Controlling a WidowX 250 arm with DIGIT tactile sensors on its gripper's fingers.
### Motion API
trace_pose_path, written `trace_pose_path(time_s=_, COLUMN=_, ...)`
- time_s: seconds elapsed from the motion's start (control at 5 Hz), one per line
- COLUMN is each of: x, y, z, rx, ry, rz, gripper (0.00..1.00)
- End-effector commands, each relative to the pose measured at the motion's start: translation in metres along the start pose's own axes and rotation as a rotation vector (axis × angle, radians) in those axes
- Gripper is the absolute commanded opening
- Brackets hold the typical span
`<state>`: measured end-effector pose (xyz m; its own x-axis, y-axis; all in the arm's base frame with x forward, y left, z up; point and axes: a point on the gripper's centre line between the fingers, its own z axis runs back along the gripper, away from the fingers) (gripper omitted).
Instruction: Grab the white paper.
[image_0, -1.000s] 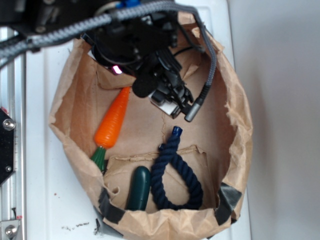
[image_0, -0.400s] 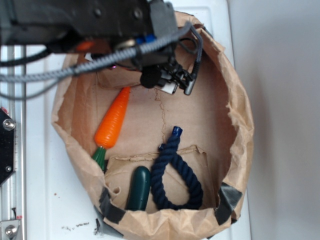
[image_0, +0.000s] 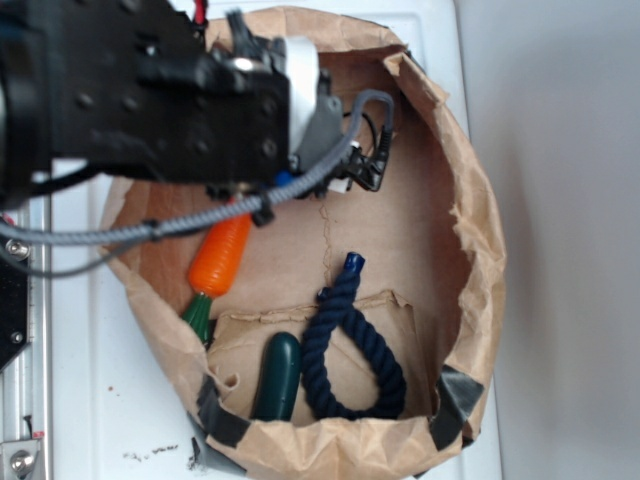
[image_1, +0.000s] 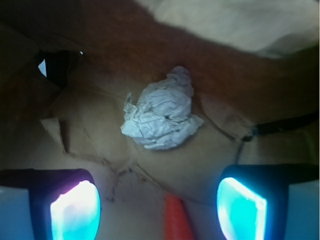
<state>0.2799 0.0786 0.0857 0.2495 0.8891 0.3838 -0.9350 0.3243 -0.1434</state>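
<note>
While the black arm (image_0: 150, 100) fills the upper left of the exterior view, the wrist view looks down into the brown paper bag (image_0: 480, 260) and shows the white paper (image_1: 161, 111) lying on the bag's floor. It is a small crumpled wad with grey creases, sitting near the centre of the wrist frame, at about 12 o'clock from the gripper (image_1: 159, 206). The gripper is spread wide: its two fingers (image_1: 75, 212) glow cyan at the bottom corners of that view, well apart, with nothing between them but bare bag floor and the orange tip of the carrot (image_1: 175, 220) at 6 o'clock. Neither finger touches the wad. From the exterior view the wad is hidden under the arm. There the carrot (image_0: 222, 255) lies at about 9 o'clock in the bag, its green end pointing toward 7 o'clock. A dark blue rope loop (image_0: 350, 345) lies at about 6 o'clock, and a dark green object (image_0: 278, 375) rests just beside it toward 7 o'clock.
</note>
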Motion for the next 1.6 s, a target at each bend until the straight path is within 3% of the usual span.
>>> trace_pose_path(time_s=0.0, x=0.007, y=-0.016, z=-0.008, rx=-0.001, ry=-0.064, rz=0.048, gripper=1.0)
trace_pose_path(time_s=0.2, x=0.008, y=-0.013, z=-0.017, rx=0.022, ry=-0.105, rz=0.065, gripper=1.0)
trace_pose_path(time_s=0.4, x=0.006, y=-0.003, z=-0.025, rx=0.098, ry=-0.13, rz=0.036, gripper=1.0)
trace_pose_path(time_s=0.8, x=0.015, y=0.003, z=-0.031, rx=0.101, ry=-0.136, rz=0.082, gripper=1.0)
trace_pose_path(time_s=1.4, x=0.029, y=0.0, z=-0.045, rx=0.262, ry=-0.2, rz=0.198, gripper=1.0)
